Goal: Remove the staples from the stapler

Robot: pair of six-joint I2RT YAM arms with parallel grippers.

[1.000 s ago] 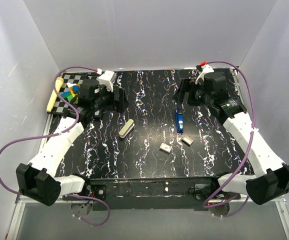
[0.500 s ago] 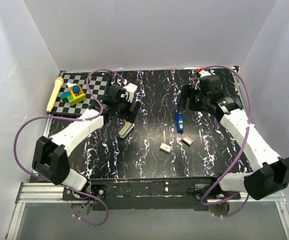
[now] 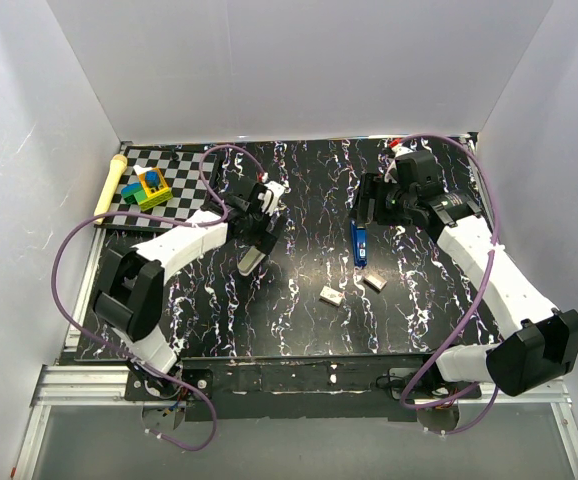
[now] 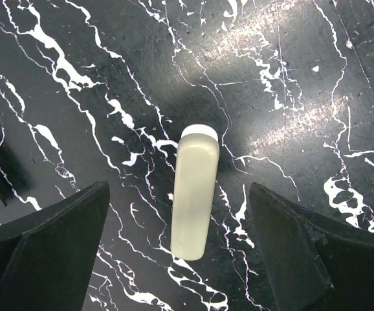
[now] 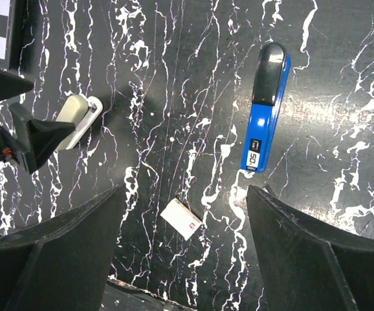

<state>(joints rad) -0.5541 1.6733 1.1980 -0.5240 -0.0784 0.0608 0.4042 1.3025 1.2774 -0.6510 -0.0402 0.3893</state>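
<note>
Left arm: swung off the checkerboard mat (image 3: 184, 175) toward bench centre. Left hand (image 4: 179, 188) is over the cream bar (image 4: 195, 194), fingers spread wide, nothing held. Right hand (image 5: 186, 191): shifted slightly nearer, likewise wide and empty. Stapler (image 5: 264, 116): blue, lying flat right of centre, untouched, with two small boxes (image 3: 331, 295) nearer the arm bases. Bench (image 3: 299, 330): black with white marble veining and glare patches. Room: plain white walls on three sides.

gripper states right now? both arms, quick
Left gripper: open, empty, hovering over the cream bar.
Right gripper: open, empty; blue stapler lies ungripped.
</note>
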